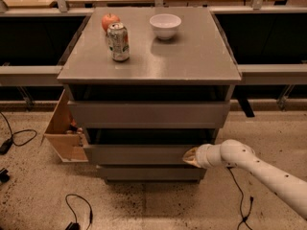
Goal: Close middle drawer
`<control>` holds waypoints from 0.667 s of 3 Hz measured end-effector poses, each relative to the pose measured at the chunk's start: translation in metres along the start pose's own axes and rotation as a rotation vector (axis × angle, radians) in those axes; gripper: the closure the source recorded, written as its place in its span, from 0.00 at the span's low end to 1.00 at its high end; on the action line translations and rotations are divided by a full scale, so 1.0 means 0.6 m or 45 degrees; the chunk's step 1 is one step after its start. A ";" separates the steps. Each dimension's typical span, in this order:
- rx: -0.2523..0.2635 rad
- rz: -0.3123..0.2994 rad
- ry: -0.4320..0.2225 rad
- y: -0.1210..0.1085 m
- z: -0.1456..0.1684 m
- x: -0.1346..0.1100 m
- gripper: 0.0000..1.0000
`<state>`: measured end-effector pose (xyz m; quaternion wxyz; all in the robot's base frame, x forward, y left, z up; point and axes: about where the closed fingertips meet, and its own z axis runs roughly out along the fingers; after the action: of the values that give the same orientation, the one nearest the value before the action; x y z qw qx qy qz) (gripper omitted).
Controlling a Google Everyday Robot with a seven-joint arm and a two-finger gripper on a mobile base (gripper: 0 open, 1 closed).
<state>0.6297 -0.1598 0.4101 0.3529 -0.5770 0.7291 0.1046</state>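
The middle drawer (139,153) is the second grey drawer of the cabinet, with a low plain front. It stands only slightly out from the cabinet, a dark gap showing above its front. My gripper (190,155) comes in from the right on a white arm and presses against the right end of the drawer's front panel. The top drawer (148,114) with its taller front is above, and the lowest drawer (151,173) is below.
On the cabinet top (192,61) stand a soda can (118,41), an apple (110,21) and a white bowl (165,26). A wooden box (64,128) sits at the cabinet's left side. Cables (76,210) lie on the floor.
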 end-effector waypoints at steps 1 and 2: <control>0.000 0.000 0.000 0.000 0.000 0.000 0.60; 0.000 0.000 0.000 0.000 0.000 0.000 0.29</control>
<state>0.6297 -0.1597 0.4101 0.3529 -0.5771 0.7291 0.1046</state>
